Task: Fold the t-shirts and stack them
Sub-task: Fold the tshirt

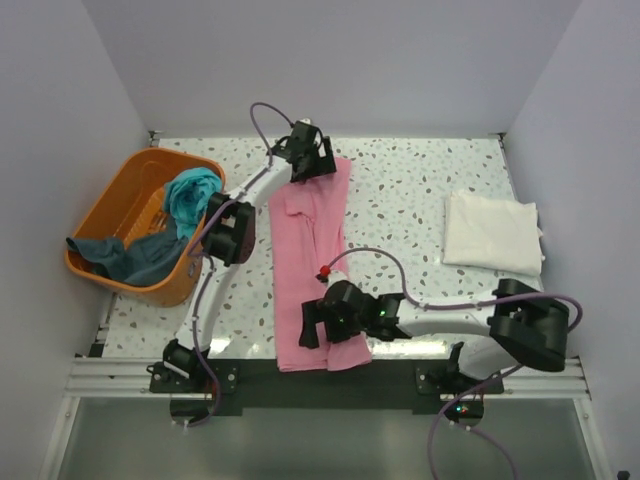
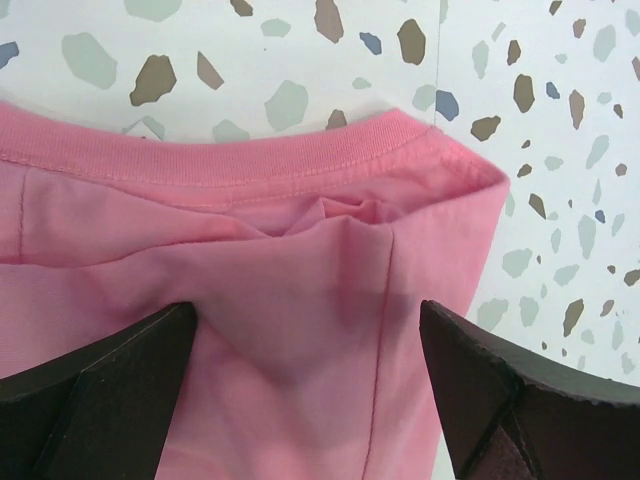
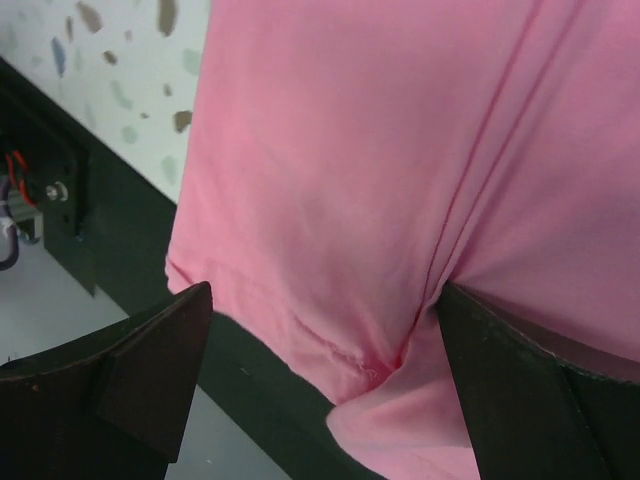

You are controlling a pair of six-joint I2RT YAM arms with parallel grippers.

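Observation:
The pink t-shirt lies as a long folded strip down the middle of the table, its hem hanging over the near edge. My left gripper is open over its far collar end, jaws apart with cloth between them. My right gripper is open over the near hem, one finger pressing a fold. The cream-white t-shirt lies folded at the right. The teal t-shirt and the dark slate-blue t-shirt are in the basket.
The orange plastic basket stands at the left of the table. Grey walls close the back and sides. The black rail with the arm bases runs along the near edge.

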